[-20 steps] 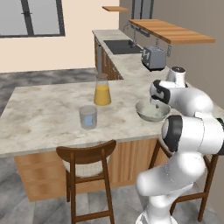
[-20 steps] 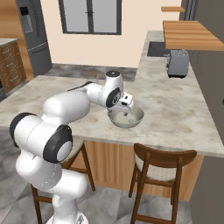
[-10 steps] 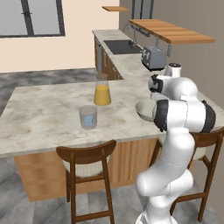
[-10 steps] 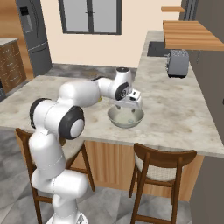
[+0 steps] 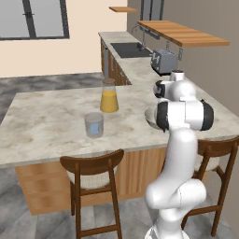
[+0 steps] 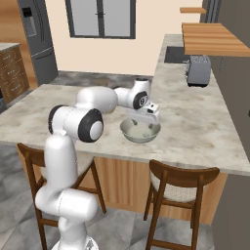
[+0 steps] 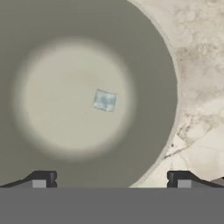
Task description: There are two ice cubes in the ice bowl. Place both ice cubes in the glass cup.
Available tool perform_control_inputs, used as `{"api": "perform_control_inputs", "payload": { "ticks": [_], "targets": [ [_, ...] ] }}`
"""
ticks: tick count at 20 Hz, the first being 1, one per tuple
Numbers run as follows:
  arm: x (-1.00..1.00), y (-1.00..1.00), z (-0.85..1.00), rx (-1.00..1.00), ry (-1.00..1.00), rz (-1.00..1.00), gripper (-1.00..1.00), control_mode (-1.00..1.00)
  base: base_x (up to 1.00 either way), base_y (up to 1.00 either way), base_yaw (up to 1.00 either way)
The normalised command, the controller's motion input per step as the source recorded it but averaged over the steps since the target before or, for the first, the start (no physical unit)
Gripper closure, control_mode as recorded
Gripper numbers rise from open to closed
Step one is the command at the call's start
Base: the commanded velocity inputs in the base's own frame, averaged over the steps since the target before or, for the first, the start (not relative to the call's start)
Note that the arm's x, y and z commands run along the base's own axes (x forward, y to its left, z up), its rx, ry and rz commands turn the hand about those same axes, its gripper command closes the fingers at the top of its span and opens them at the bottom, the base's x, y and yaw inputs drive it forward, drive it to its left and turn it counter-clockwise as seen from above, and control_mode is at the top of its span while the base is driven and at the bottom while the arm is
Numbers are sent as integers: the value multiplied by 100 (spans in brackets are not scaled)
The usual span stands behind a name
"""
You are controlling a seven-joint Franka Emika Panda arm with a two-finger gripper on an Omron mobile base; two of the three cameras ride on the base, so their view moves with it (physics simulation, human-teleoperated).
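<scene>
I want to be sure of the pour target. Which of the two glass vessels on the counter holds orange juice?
The taller glass carafe, standing farther back on the counter, is half full of orange juice. The short glass cup in front of it has none.

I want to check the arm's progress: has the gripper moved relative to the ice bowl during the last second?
Yes. In the right base view the gripper now hangs above the right side of the ice bowl; earlier it sat nearer the bowl's middle, further from the toaster.

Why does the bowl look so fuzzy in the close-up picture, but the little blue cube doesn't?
In the hand view, the shallow whitish-grey bowl sits very near the camera, so its pale middle fades softly into a darker ring; the small pale-blue ice cube keeps fairly crisp edges. In the right base view the same bowl has a sharper rim under the open claw.
</scene>
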Motion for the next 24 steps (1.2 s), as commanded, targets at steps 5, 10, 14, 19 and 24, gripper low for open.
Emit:
{"api": "perform_control_inputs", "payload": {
  "ticks": [5, 10, 14, 19, 24],
  "targets": [
    [20, -17, -41, 0, 3, -4, -100, -100, 0, 0, 0],
    [2, -1, -32, 0, 0, -5, -100, -100, 0, 0, 0],
    [8, 0, -30, 0, 0, -5, -100, -100, 0, 0, 0],
    [17, 0, -33, 0, 0, -3, -100, -100, 0, 0, 0],
    [19, 2, -25, 0, 0, -1, -100, -100, 0, 0, 0]
  ]
}}
